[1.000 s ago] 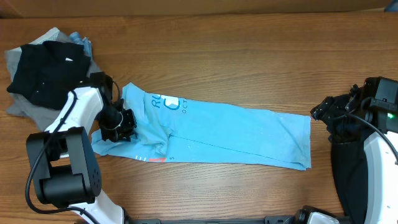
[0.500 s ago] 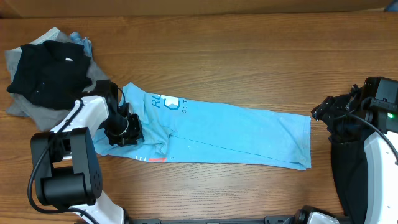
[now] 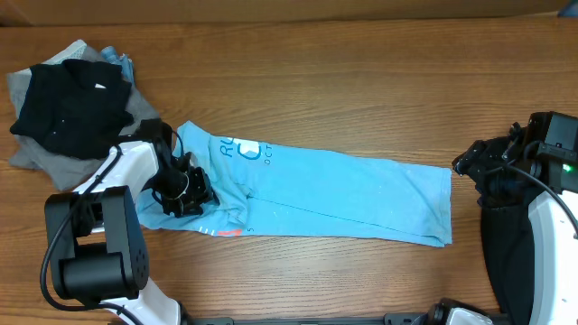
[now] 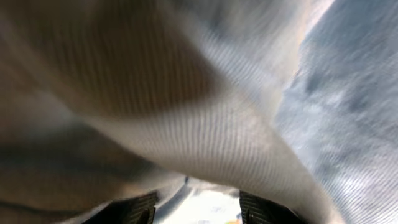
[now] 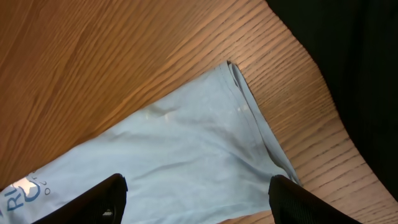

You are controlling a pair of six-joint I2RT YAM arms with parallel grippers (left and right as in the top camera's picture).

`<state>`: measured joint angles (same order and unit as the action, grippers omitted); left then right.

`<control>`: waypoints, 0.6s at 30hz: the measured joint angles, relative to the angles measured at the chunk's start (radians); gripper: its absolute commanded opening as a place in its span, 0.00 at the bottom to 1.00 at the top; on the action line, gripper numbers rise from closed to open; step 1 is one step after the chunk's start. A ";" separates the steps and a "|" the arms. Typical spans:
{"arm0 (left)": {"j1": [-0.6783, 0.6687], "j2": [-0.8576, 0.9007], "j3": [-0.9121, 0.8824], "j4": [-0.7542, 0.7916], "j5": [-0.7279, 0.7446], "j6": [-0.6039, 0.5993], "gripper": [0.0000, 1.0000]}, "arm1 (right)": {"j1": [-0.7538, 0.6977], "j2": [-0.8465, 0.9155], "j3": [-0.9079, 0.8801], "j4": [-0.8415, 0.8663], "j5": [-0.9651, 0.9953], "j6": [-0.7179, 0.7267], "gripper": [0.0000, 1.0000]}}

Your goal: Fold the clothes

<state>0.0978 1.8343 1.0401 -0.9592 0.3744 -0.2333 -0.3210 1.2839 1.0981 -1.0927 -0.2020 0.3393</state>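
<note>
Wood table (image 3: pixel 361 81) filled the overhead view. The light blue T-shirt (image 3: pixel 343 194) lay mid-table, folded into a long strip running L to R. It had blue lettering near its L end and a bit of pink at the lower L edge. The heap of other clothes (image 3: pixel 63 104), black on top of grey, sat at the far L corner, near the shirt's L end. The left gripper (image 3: pixel 185 191) was down on the shirt's L end, w/ cloth bunched round it. Its wrist cam was full of blurry fabric. Its fingers (image 4: pixel 134 208) showed apart at the bottom edge, but I couldn't tell if any cloth was pinched. The right gripper (image 3: pixel 462 162) hung just off the shirt's R end, jaws wide apart, nothing btwn them.
</note>
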 measured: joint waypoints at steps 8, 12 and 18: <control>0.008 0.000 0.045 -0.078 0.000 0.011 0.41 | 0.000 0.000 0.000 0.000 0.000 0.000 0.76; 0.009 0.000 0.089 -0.096 0.001 0.027 0.41 | 0.000 0.000 0.000 0.002 0.000 0.000 0.76; -0.005 0.000 0.098 -0.072 0.000 0.027 0.41 | 0.000 0.000 0.000 0.004 0.000 0.000 0.76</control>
<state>0.0933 1.8343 1.1381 -1.0313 0.3748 -0.2062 -0.3210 1.2839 1.0981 -1.0889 -0.2016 0.3389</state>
